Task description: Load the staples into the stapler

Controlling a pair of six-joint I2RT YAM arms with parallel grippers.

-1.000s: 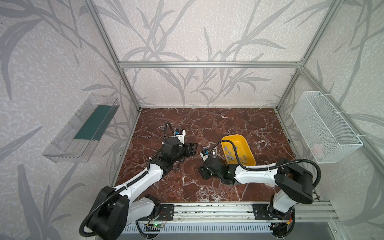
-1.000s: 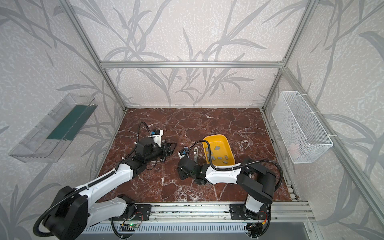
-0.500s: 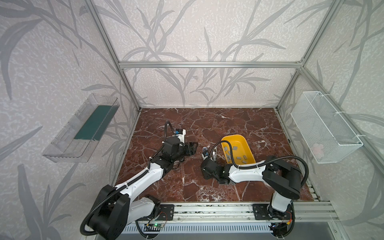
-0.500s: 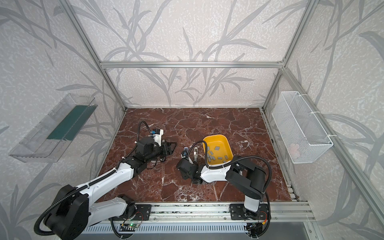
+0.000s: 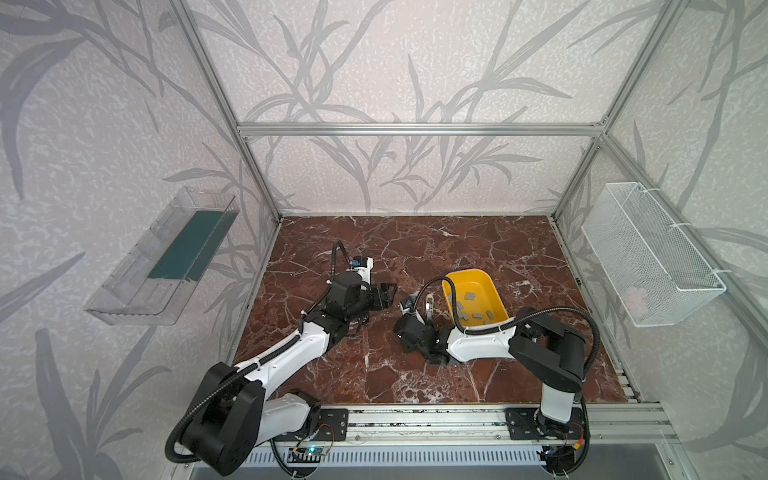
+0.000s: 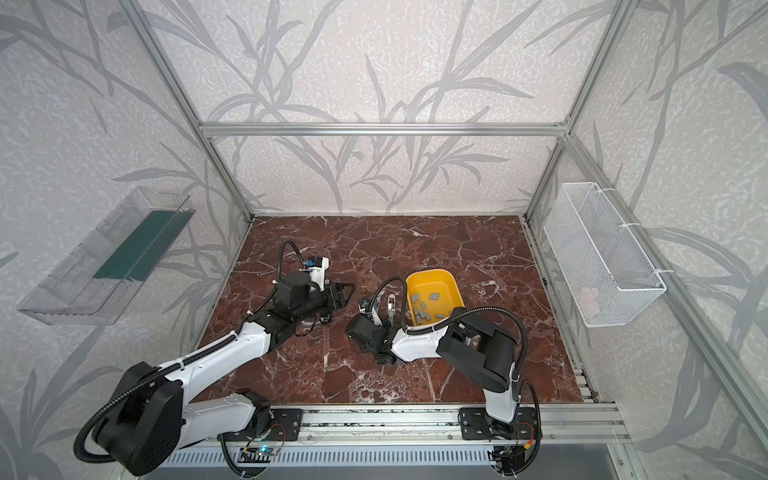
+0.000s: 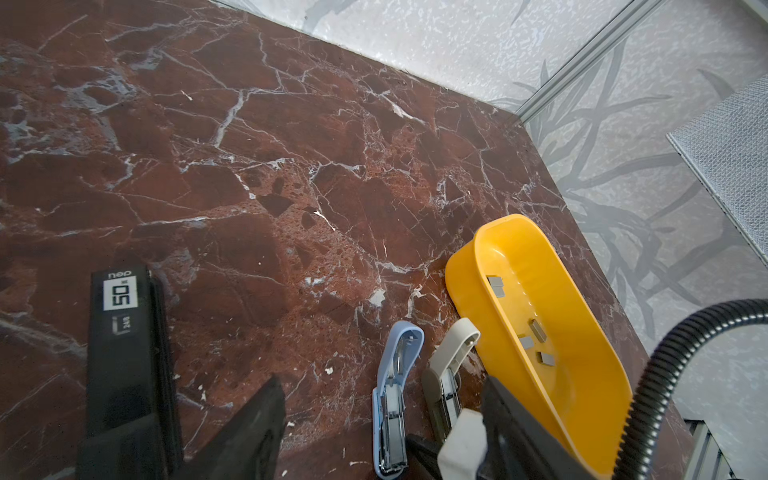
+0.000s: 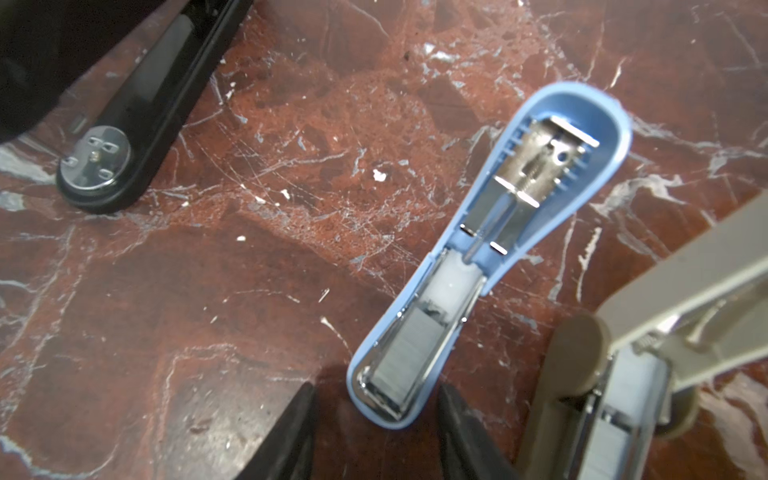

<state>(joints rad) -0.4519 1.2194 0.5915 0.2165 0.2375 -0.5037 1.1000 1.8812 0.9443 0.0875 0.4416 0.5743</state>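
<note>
1. Nearest the front edge of the worktop (image 5: 457, 241), my right gripper (image 8: 376, 388) has its jaws apart. They straddle the nose of the blue stapler (image 8: 461, 282) without clamping it. One finger sits very close to the shell, and I cannot tell if it touches.
2. The blue stapler lies hinged open near the middle of the worktop. A grey strip (image 8: 405, 357) appears to be seated in its channel already.
3. Just beside it, toward the right edge, the beige stapler (image 8: 681, 286) is open too. Its channel is too blurred to read.
4. Toward the left edge, my left gripper (image 5: 384, 296) has its jaws wide apart with nothing between them. The black stapler (image 8: 141, 108) is next to one finger, but I cannot tell if they touch.
5. Right of the staplers and reaching farthest back, the yellow tray (image 7: 461, 291) holds the loose staples (image 7: 496, 286), scattered flat on its floor.
6. I expect the strips to be very light and stiff, but brittle along their glued seams. Lying flat on smooth plastic, they will probably skid. I would pinch one gently across its narrow width, by the two long sides.
</note>
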